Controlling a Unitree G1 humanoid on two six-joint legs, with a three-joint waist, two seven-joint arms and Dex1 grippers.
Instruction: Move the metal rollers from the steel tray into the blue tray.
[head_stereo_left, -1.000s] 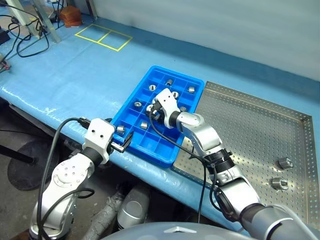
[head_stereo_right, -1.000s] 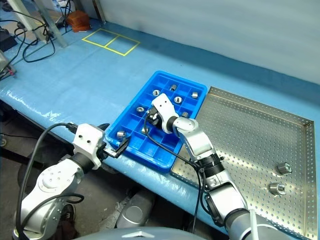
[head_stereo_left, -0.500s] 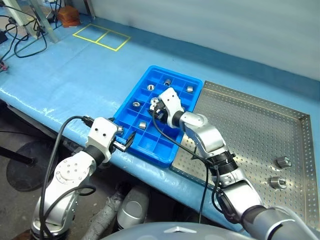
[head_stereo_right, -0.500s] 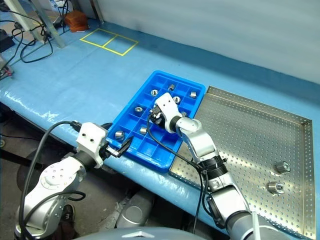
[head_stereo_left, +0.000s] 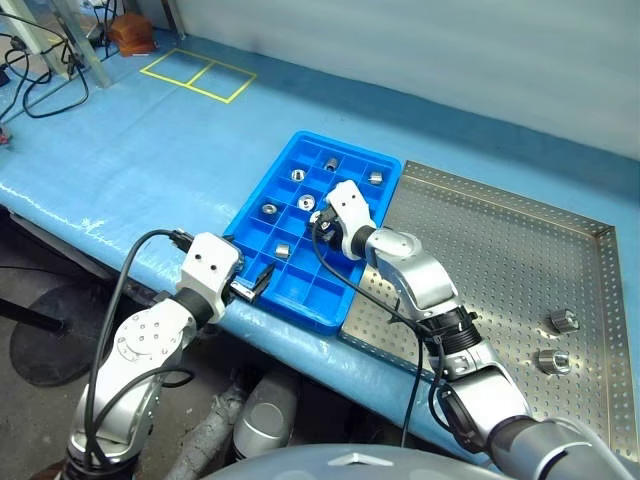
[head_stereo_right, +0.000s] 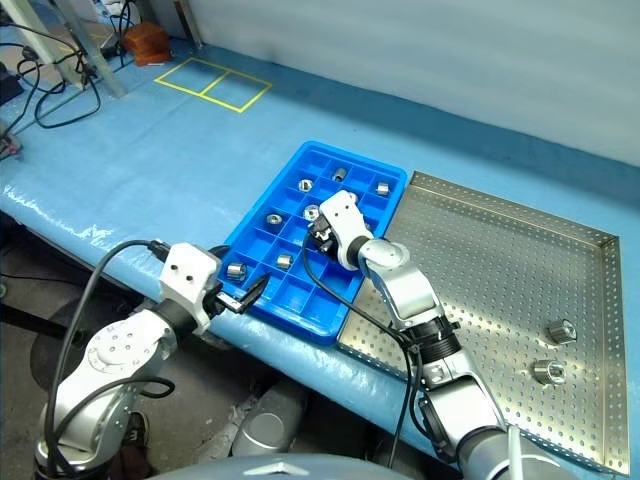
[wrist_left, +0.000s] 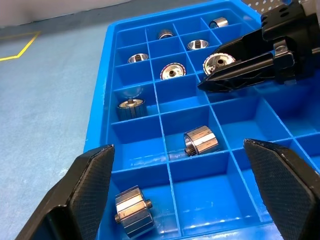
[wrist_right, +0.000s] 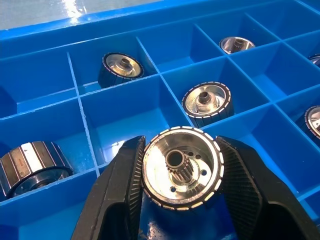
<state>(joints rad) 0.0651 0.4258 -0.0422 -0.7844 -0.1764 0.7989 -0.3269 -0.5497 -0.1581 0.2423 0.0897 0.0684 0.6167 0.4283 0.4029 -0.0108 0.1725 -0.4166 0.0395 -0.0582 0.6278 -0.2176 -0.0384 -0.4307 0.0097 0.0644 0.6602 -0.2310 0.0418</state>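
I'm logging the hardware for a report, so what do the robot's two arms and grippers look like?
Both arms are silver-grey metal with rounded joint housings and black collars. A black cable loops along each arm to a white boxy wrist housing. The left gripper and right gripper each have two black fingers that are broad and wedge-shaped, with a finely textured inner face. No markings are legible.

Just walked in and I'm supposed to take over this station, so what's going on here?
The robot is moving metal rollers from the steel tray into the blue tray. Its right gripper holds one roller between its fingers over the blue tray's compartments, several of which already hold rollers. The left gripper waits open at the tray's near edge. Two rollers remain on the steel tray.
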